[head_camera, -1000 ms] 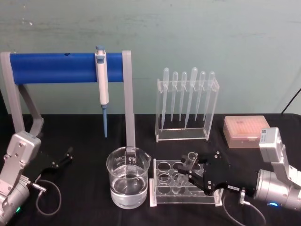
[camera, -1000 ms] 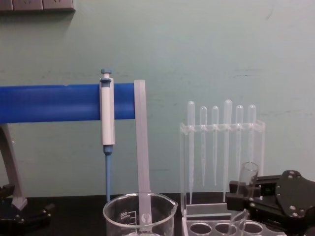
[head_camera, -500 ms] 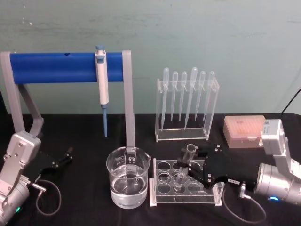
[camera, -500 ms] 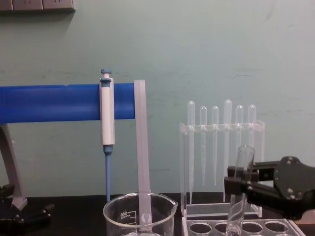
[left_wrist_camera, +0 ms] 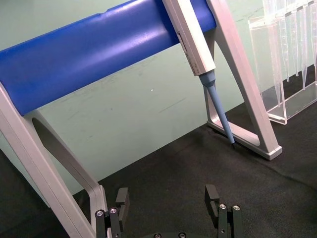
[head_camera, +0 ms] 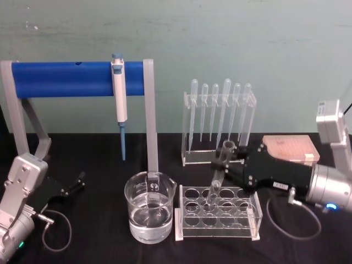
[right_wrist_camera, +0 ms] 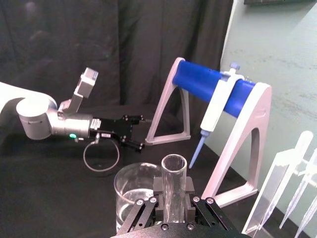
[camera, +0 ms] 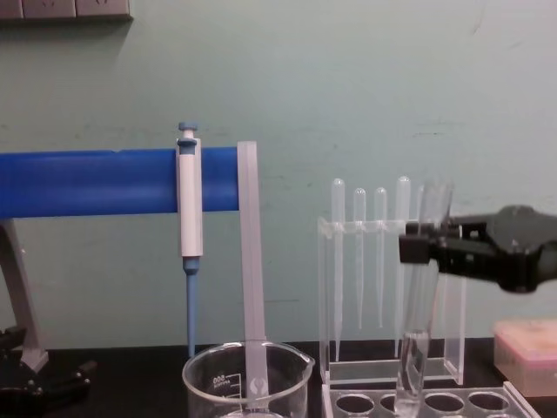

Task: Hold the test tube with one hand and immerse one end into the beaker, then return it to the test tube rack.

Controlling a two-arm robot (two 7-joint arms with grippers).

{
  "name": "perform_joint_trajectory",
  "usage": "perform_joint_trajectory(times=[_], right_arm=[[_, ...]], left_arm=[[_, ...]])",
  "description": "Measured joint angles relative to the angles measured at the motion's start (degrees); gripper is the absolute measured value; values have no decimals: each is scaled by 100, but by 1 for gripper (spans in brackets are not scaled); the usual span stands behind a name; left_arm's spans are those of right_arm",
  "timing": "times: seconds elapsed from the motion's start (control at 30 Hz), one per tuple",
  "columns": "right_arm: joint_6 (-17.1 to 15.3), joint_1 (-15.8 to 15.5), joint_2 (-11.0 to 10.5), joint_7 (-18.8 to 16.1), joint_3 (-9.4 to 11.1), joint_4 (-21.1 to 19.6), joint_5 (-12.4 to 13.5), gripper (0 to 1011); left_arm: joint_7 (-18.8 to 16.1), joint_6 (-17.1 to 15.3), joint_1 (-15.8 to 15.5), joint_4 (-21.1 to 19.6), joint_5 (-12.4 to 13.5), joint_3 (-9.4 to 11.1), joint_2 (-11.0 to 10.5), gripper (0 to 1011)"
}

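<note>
**Right gripper (head_camera: 222, 158) clamped on the test tube (head_camera: 218, 179) over the test tube rack (head_camera: 217, 235).**
The tube is held just below its open rim and slightly tilted, with its rounded end at the rack's rear holes, beside the beaker (head_camera: 133, 204). The left gripper (left_wrist_camera: 168, 206) is parked with its fingers spread wide.

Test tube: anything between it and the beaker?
Nothing visible. The right claw grips the test tube near its rim, lower end at top of the rack; the beaker stands just left of it, mouth open. Left claw parked far left.
</note>
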State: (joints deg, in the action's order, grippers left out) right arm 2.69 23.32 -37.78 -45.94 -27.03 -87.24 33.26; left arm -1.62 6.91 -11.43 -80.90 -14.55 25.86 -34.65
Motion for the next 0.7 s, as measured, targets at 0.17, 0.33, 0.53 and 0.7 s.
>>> perform_joint_trajectory(times=[0.17, 0.33, 0.53, 0.7], right_arm=[[-212, 167, -72, 33, 3, -173, 126, 224], [-332, 401, -84, 44, -77, -274, 147, 224], [-377, 665, 32, 59, -236, -304, 138, 225], [-378, 940, 252, 10, -448, -244, 133, 224]], left_arm=[[0, 0, 0, 0, 0, 0, 0, 1000], [0, 0, 0, 0, 0, 0, 0, 1000], [0, 0, -1, 0, 0, 0, 0, 1000], [0, 0, -1, 0, 0, 0, 0, 1000]])
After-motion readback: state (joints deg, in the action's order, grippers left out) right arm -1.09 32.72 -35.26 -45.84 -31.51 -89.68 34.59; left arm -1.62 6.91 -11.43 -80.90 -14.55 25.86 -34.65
